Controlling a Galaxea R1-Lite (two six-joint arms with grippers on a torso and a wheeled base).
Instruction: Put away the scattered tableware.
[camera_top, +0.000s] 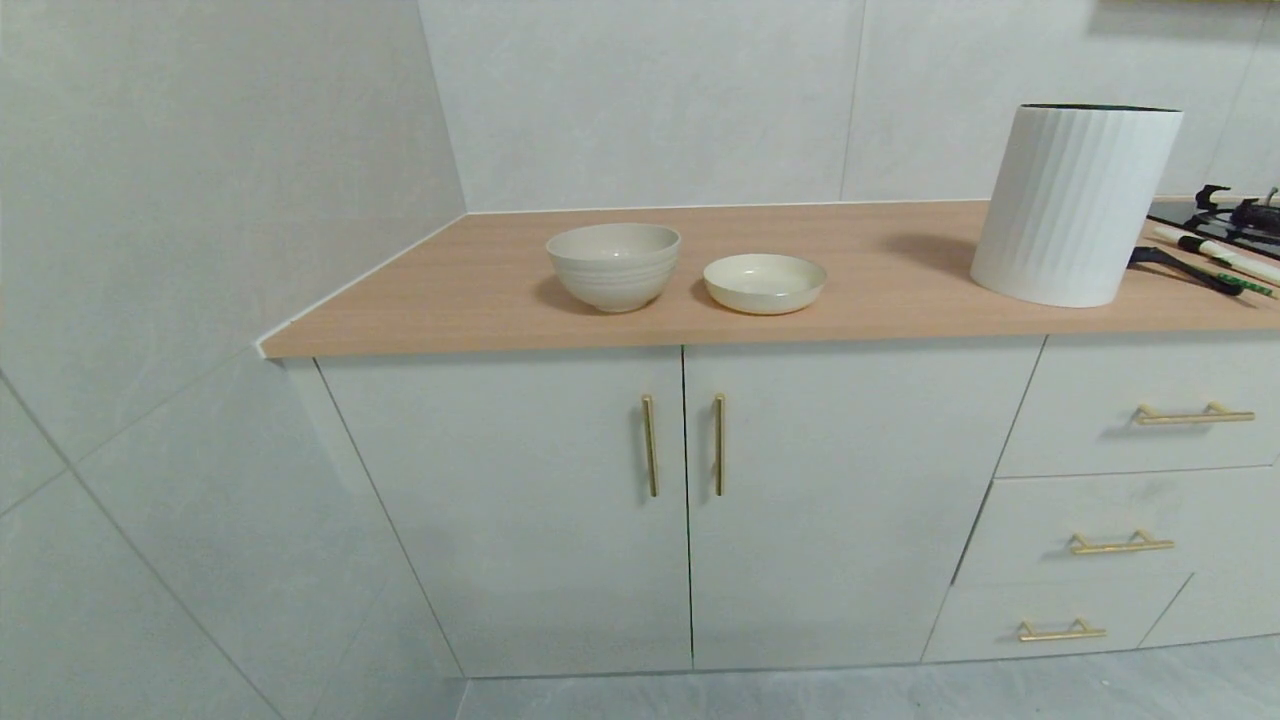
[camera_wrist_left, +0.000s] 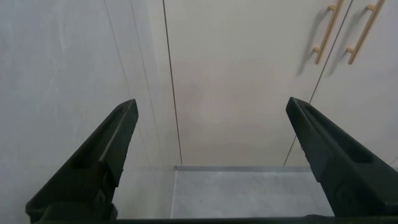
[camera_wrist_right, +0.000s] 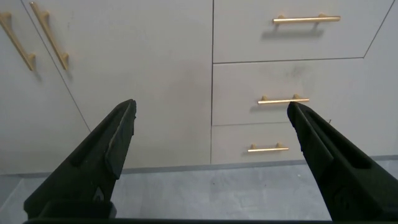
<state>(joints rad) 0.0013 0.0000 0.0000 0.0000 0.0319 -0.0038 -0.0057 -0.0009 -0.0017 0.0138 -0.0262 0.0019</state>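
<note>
While the left gripper and right gripper hang spread wide and empty facing the cabinet, a bowl and shallow dish sit just apart on the countertop.

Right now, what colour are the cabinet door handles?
The cabinet door handles are a brushed gold, showing best in the head view.

A wood-grain countertop runs into a corner of pale grey tiled walls. Under the countertop stand two white cabinet doors with brass bar handles and, toward its right end, three drawers. Grey floor lies below.
</note>
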